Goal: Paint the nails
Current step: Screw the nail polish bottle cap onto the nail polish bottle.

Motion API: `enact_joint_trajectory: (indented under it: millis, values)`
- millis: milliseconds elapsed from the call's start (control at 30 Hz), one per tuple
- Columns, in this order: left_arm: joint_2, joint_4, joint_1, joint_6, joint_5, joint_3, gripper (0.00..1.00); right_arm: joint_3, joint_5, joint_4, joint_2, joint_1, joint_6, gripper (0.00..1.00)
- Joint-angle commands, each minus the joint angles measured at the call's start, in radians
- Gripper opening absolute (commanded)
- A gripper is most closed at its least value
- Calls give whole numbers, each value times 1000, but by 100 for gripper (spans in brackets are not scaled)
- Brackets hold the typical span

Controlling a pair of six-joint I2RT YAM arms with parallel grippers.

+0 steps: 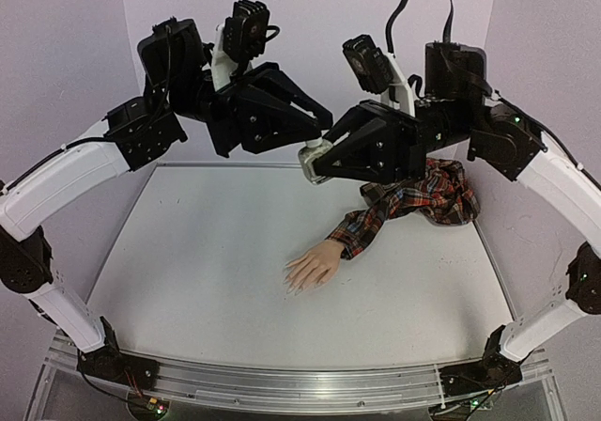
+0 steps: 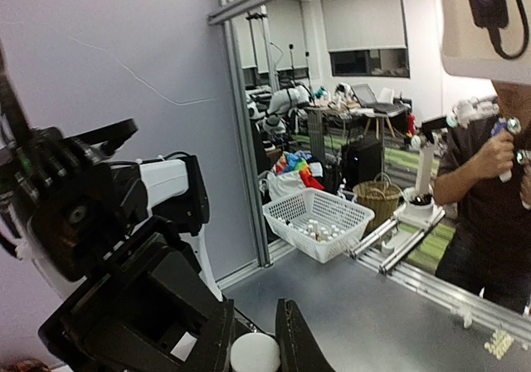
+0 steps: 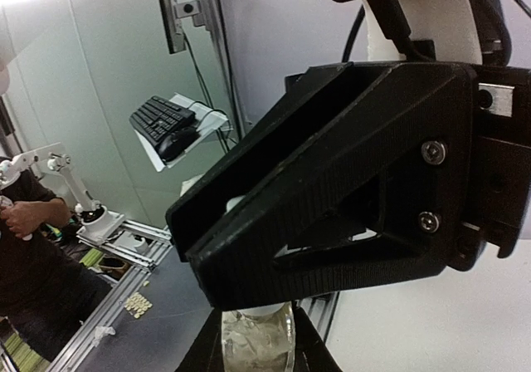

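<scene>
The mannequin hand (image 1: 315, 266) lies palm down on the white table (image 1: 207, 271), and its pale nails (image 1: 293, 286) are tiny at the fingertips. High above the table both arms meet. My right gripper (image 1: 317, 169) is shut on a small clear bottle (image 1: 313, 163), which also shows low in the right wrist view as the bottle (image 3: 257, 343) between that gripper's (image 3: 257, 357) two fingers. My left gripper (image 1: 317, 137) is shut on the bottle's white cap (image 2: 255, 354), pinched between its fingers (image 2: 217, 339). Neither gripper is near the hand.
A red plaid sleeve (image 1: 413, 200) runs from the wrist to the back right of the table. Purple walls (image 1: 56, 73) close in the back and sides. Outside the cell stand a white basket (image 2: 317, 218) and a person (image 2: 489, 198).
</scene>
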Motion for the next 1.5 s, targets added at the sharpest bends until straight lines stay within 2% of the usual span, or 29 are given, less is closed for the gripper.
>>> enact_joint_trajectory:
  millis: [0, 100, 233, 300, 333, 400, 467, 500, 533, 667, 733, 767, 833, 900, 967, 1000, 1033, 1067, 1133, 1167, 1267, 1333, 1467]
  values:
    - [163, -431, -8, 267, 126, 49, 0, 163, -57, 384, 46, -5, 85, 0]
    - [215, -488, 32, 327, 216, 117, 0, 226, -91, 422, 95, -8, 128, 0]
    - [296, -489, 76, 314, 349, 208, 0, 322, -137, 453, 175, -8, 188, 0]
    - [303, -405, 83, 261, 362, 193, 0, 368, -150, 463, 205, -8, 206, 0]
    - [299, -310, 85, 196, 366, 163, 0, 388, -158, 470, 221, -9, 220, 0]
    - [286, -10, 93, -51, 383, 61, 0, 418, -169, 495, 249, -8, 251, 0]
    - [281, 477, 103, -405, 397, -65, 0, 441, -174, 520, 269, -8, 274, 0]
    - [293, 733, 110, -653, 398, -89, 1, 445, -177, 526, 277, -8, 286, 0]
    - [319, 987, 117, -836, 403, -81, 2, 442, -179, 532, 277, -8, 292, 0]
    - [466, 1507, 137, -1413, 421, 104, 15, 361, -154, 543, 243, -10, 282, 0]
    - [516, 1648, 138, -1615, 425, 187, 26, 312, -124, 540, 207, -12, 256, 0]
    - [528, 1655, 140, -1643, 421, 206, 32, 283, -108, 538, 190, -16, 247, 0]
    - [525, 1646, 149, -1642, 397, 192, 45, 216, -71, 535, 151, -30, 234, 0]
    - [503, 1624, 168, -1612, 363, 143, 65, 154, -41, 527, 111, -52, 219, 0]
    - [448, 1537, 197, -1482, 317, 52, 95, 78, 2, 512, 78, -78, 192, 0]
    - [407, 1441, 212, -1361, 283, -7, 99, 41, 25, 497, 58, -89, 175, 0]
    - [352, 1223, 223, -1198, 256, -63, 100, 5, 51, 491, 31, -101, 157, 0]
    - [281, 936, 231, -934, 209, -118, 100, -32, 81, 489, 10, -113, 148, 0]
    - [138, 259, 227, -261, 17, -118, 100, -106, 144, 481, -26, -136, 126, 0]
    - [102, 88, 221, -158, -29, -117, 100, -130, 178, 461, -42, -143, 106, 0]
    - [21, 427, 242, -402, -33, -283, 100, -207, 266, 437, -96, -164, 65, 0]
    - [-15, 221, 226, -262, -108, -281, 100, -244, 324, 403, -126, -169, 32, 0]
    - [-124, 201, 217, -231, -241, -380, 100, -302, 487, 293, -175, -169, -60, 0]
